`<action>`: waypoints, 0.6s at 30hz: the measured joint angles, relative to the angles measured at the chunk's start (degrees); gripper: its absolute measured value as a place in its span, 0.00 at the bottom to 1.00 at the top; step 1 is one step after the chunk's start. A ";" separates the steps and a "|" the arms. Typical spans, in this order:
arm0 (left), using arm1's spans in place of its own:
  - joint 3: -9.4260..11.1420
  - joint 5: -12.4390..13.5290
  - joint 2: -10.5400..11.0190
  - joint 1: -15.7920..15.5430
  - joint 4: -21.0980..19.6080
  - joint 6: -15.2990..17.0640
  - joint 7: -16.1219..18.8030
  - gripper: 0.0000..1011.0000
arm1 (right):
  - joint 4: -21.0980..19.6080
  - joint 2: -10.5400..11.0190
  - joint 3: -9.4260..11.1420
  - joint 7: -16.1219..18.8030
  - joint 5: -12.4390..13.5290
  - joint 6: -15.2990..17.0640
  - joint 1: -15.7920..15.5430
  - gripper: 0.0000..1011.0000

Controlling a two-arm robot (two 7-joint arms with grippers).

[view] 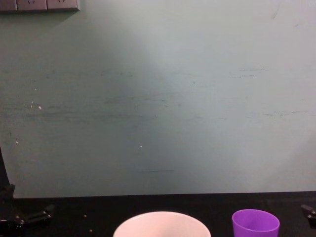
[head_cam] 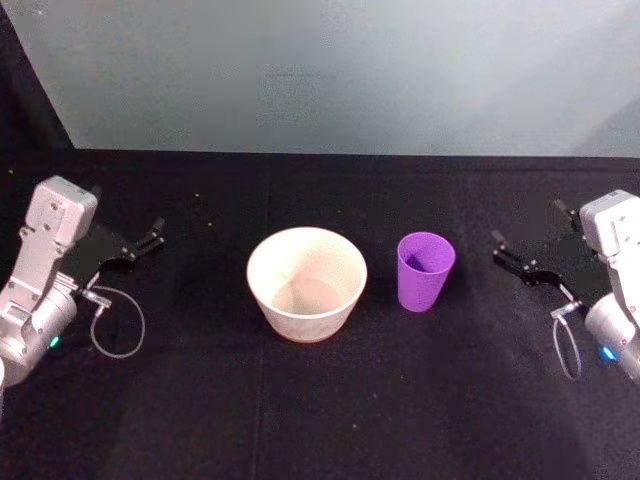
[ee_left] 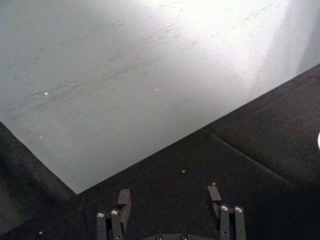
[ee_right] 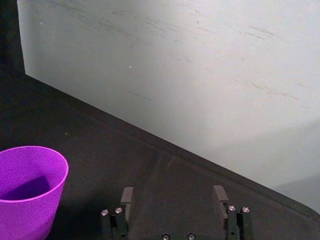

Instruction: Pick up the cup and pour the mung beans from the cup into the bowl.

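The purple cup point(head_cam: 425, 270) stands upright on the black table, just right of the pale bowl point(head_cam: 307, 285). The cup's inside is in shadow, so the mung beans are hidden. The bowl's bottom looks bare. My right gripper point(head_cam: 500, 250) hovers open to the right of the cup, a short gap away, with nothing between its fingers. In the right wrist view the gripper point(ee_right: 173, 195) stands open, with the cup point(ee_right: 30, 185) off to one side. My left gripper point(head_cam: 155, 235) is open at the table's left, well clear of the bowl, and the left wrist view also shows the gripper point(ee_left: 169, 197) open.
A pale green wall point(view: 158, 98) rises behind the table's far edge. The chest view catches the bowl's rim point(view: 162, 221) and the cup's top point(view: 255, 222). A few tiny specks point(ee_left: 183, 171) lie on the black cloth near the left gripper.
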 joint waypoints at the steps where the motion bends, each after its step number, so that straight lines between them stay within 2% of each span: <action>1: 0.00 0.00 0.00 0.00 0.00 0.00 0.00 0.99 | 0.00 0.00 0.00 0.00 0.00 0.00 0.00 0.99; 18: 0.00 0.00 0.00 0.00 0.00 0.00 0.00 0.99 | 0.00 0.00 0.00 0.00 0.00 0.00 0.00 0.99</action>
